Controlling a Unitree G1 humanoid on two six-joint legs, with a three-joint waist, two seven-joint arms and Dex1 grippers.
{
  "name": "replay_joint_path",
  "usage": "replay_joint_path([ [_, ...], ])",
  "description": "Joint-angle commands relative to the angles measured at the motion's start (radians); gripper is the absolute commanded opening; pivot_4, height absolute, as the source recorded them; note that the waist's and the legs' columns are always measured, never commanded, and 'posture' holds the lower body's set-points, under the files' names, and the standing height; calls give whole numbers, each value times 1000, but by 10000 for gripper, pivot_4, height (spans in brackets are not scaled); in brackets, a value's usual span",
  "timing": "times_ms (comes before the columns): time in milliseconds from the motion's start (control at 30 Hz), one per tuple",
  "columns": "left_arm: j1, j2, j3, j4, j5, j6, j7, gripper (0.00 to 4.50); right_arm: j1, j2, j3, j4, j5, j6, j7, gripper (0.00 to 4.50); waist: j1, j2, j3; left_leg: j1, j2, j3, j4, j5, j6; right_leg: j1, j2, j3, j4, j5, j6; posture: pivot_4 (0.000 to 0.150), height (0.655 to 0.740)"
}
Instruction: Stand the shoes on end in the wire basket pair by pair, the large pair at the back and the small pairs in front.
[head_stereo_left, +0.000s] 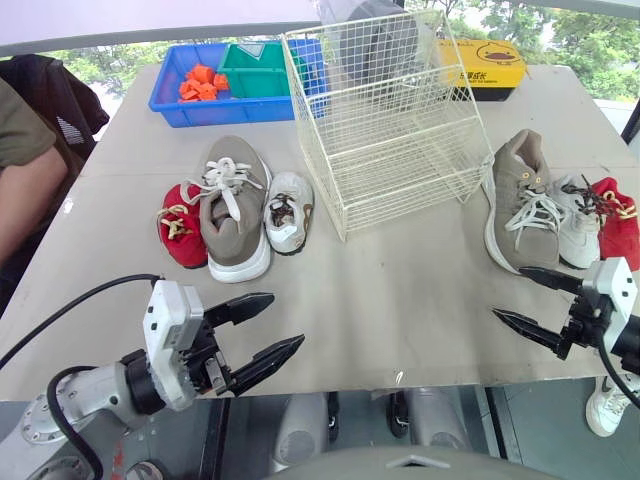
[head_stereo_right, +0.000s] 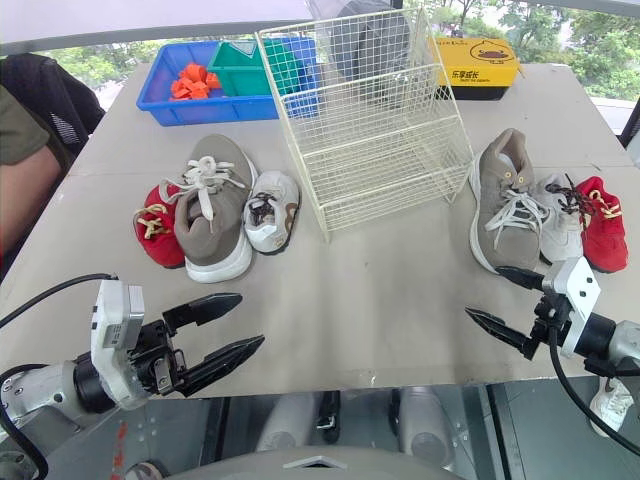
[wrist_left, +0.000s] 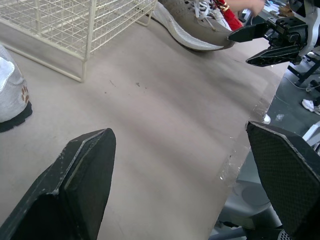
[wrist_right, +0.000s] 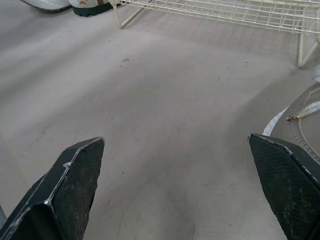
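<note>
I record no pair placed yet: the basket (head_stereo_left: 400, 205) stands empty on the table (head_stereo_left: 400, 300), one shoe trio (head_stereo_left: 233, 205) lies flat to its left, the other trio (head_stereo_left: 520, 200) to its right, and my left gripper (head_stereo_left: 285, 320) and right gripper (head_stereo_left: 508, 292) hover wide open, holding nothing, over the near edge.

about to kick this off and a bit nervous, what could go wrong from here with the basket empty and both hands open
The left large grey shoe lies close between a red shoe and a white shoe, so the left hand may drag those along when it grips. The wire basket looks unanchored, so pushing shoes in could shove it into the blue tray behind.
</note>
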Motion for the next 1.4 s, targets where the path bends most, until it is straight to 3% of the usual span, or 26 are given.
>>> replay_joint_path([
  [33,-6,-7,21,-16,-20,-13,1,44820,-40,-2,-6,-24,22,-20,-10,45000,0,0,0,0,0,0,0,0,0,0,0,0,0,0,0,1500,7400],
  [167,-54,-36,4,-10,-80,-16,32,44820,-177,1,12,-81,90,39,-73,45000,-7,1,0,1,0,1,0,-2,-4,0,0,1,0,0,0,1500,7400],
  [300,-67,-47,7,-32,-89,-41,14,44820,-329,-73,49,-103,167,165,-91,45000,-2,2,0,0,0,0,0,0,0,0,1,0,0,0,0,1500,7400],
  [433,-88,-51,-12,-71,-59,-63,35,44820,-556,-215,212,-54,20,188,-80,45000,-3,2,0,-1,-1,1,0,0,1,-1,-1,1,0,2,-4,1500,7400],
  [600,-141,-48,-63,-134,-52,-60,113,44820,-954,-204,466,221,-92,203,43,45000,-3,2,0,0,-1,0,0,0,1,-1,0,1,0,2,-4,1500,7400],
  [867,-108,-55,-78,-190,-16,-98,150,44820,-1430,-75,833,822,-469,-66,311,45000,-4,3,1,-2,-1,1,0,3,-2,-1,1,1,-1,2,-5,1500,7400],
  [1000,-56,-57,-91,-191,4,-147,154,45000,-1568,19,949,1104,-619,-183,404,35500,-17,3,2,-2,-2,2,0,2,-2,-1,1,1,-1,3,-5,1500,7400],
  [1167,29,-55,-93,-191,36,-218,138,45000,-1628,89,935,1249,-675,-301,435,13789,-30,4,2,-2,-1,2,0,3,-4,-2,1,0,0,3,-5,1500,7400],
  [1200,41,-57,-95,-191,41,-228,137,45000,-1624,97,915,1244,-661,-293,449,6640,-29,4,2,-2,-1,2,0,3,-4,-2,1,0,0,3,-5,1500,7400],
  [1267,59,-65,-95,-191,57,-242,134,45000,-1607,97,892,1204,-645,-260,480,564,-30,4,2,-2,-1,1,-1,3,-4,-2,1,0,0,3,-5,1500,7400],
  [1400,77,-94,-104,-180,111,-253,116,45000,-1523,36,873,941,-643,-81,527,564,-15,5,3,-3,-1,0,-1,3,-4,-2,0,-1,0,3,-5,1500,7400],
])
